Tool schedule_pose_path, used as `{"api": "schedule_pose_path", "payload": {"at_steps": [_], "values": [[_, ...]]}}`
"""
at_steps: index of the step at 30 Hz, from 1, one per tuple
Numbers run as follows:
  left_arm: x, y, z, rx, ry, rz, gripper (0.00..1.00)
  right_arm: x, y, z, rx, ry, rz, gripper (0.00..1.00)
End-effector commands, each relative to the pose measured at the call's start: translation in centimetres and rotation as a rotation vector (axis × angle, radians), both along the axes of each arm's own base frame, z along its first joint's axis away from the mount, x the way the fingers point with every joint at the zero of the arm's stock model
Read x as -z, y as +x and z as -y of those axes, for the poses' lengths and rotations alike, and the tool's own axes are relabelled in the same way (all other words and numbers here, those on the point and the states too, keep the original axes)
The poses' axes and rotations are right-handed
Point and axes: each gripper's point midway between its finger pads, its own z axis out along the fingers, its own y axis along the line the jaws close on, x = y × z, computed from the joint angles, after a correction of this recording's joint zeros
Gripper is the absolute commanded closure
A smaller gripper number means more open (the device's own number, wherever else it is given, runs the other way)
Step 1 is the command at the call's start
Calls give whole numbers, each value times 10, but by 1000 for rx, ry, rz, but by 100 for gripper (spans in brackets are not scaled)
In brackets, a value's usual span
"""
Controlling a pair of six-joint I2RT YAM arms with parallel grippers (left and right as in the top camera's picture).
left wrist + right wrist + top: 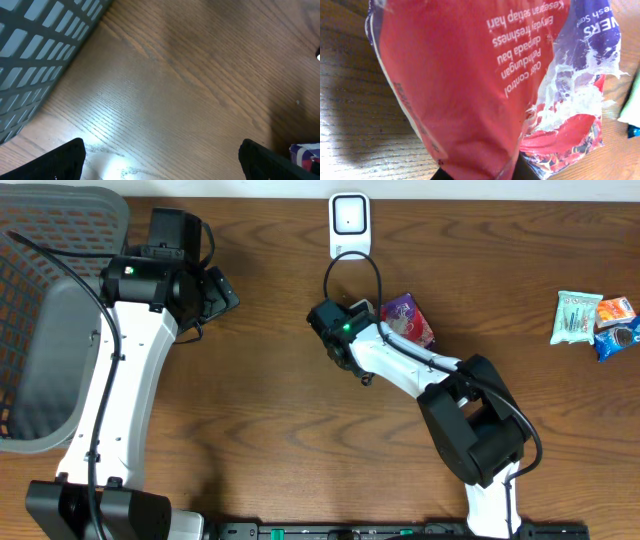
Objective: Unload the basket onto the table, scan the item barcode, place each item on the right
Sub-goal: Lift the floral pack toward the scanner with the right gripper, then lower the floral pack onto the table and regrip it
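Right end effector (385, 318) was closed on the crinkled red-and-purple plastic packet (410, 320), left end effector (160, 165) gaped empty; grasping step, next likely turning it over and letting it go on the table

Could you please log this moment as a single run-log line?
left gripper: fingers open | right gripper: fingers shut on packet | item position: near barcode scanner

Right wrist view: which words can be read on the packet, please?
"Odor control": packet, red face, printed upside down
"Everyday freshness": same face
"Kesegaran setiap hari": same face
"NERS": purple corner, cut off
Two more lines there: unsure.
Dark print along the left edge: too blurred to read.
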Motion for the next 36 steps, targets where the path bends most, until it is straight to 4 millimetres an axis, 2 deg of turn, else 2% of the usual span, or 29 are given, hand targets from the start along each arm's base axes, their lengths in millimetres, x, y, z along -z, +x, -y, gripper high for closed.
{"api": "schedule_pose_path", "payload": {"at_steps": [1, 6, 12, 14, 17, 21, 26, 31, 32, 33, 36], "values": [[-1, -1, -3, -15, 9, 0, 2, -16, 4, -18, 42, 189, -18, 99], [-1, -1, -3, -15, 9, 0, 2, -72, 13, -40, 46, 477, -51, 99], [-1, -1, -3, -15, 9, 0, 2, -142, 8, -64, -32, 1013, -202, 99], [-1, -1, -3, -15, 9, 0, 2, -159, 3, -69, -82, 1199, -282, 99], [-1, -1, -3, -15, 9, 0, 2, -170, -4, -70, -124, 1416, -389, 99], [-1, -1, -3, -16, 9, 0, 2, -163, -18, -66, -111, 1651, -532, 99], [-1, -1, -3, -15, 9, 0, 2, -129, -31, -57, -19, 1847, -652, 99], [-1, -1, -3, -15, 9, 0, 2, -88, -23, -27, 110, 1810, -609, 98], [-1, -1, -3, -15, 9, 0, 2, -77, -19, -16, 152, 1755, -581, 94], [-1, -1, -3, -15, 9, 0, 2, -56, -11, 9, 267, 1629, -525, 82], [-1, -1, -3, -15, 9, 0, 2, -39, 0, 47, 384, 1481, -439, 62]]}}
